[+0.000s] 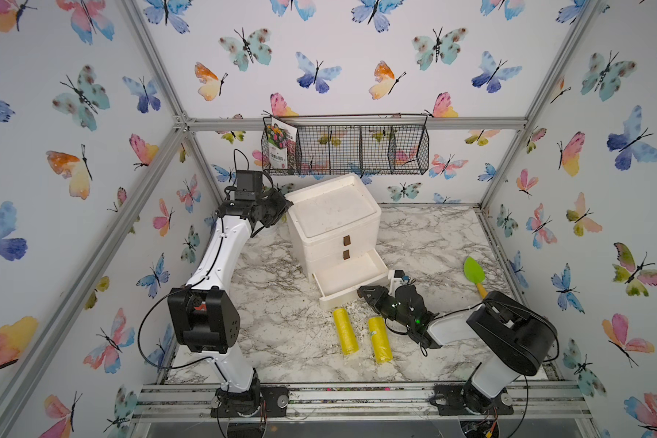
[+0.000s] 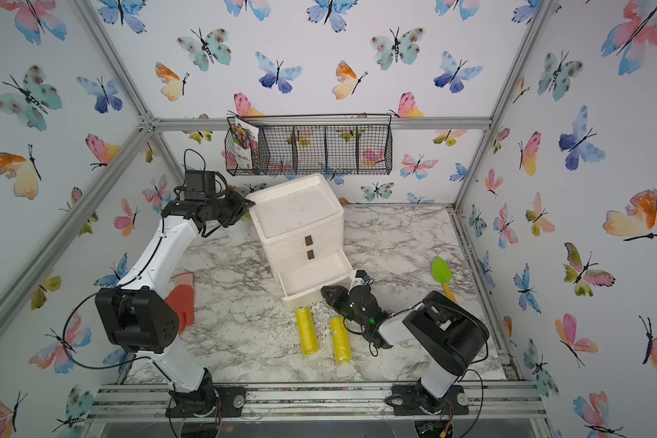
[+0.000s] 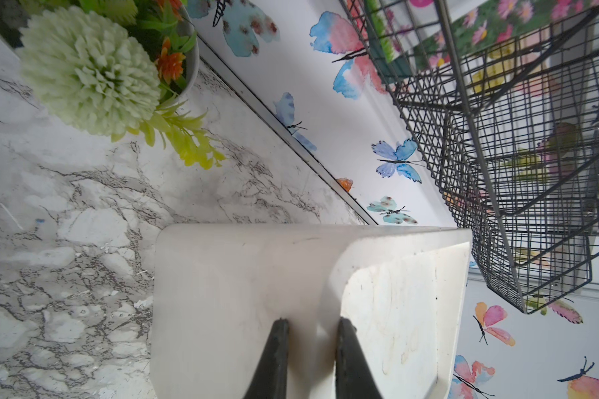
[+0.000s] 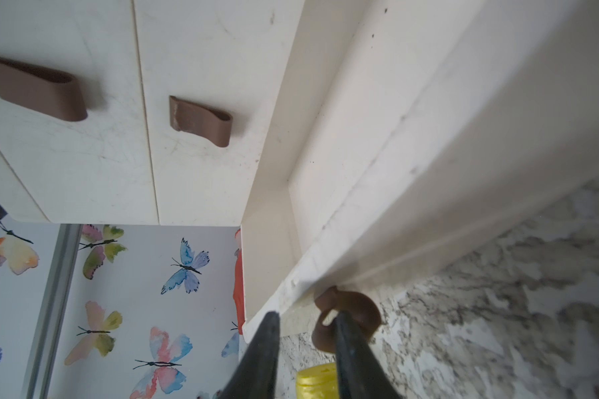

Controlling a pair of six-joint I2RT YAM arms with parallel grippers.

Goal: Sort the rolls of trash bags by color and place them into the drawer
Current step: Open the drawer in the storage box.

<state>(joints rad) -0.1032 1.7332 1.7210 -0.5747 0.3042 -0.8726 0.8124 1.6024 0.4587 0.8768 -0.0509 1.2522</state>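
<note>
- A yellow roll (image 1: 345, 330) and a second yellow roll (image 1: 380, 339) lie side by side, apart, on the marble table (image 1: 281, 330). In a top view their long axes run roughly 11 to 5 o'clock.
- The open drawer (image 1: 334, 302), nothing visible inside, stands just at their 12 o'clock.
- The right gripper (image 1: 362, 292) has its jaws parted on nothing beside the drawer's brown handle (image 4: 357, 304). The second yellow roll is near at its 5 o'clock, so this arm looks nearer for the pick.
- The left gripper (image 1: 285, 204) pinches the cabinet (image 1: 332, 212) top corner, far off at 10 o'clock.
</note>
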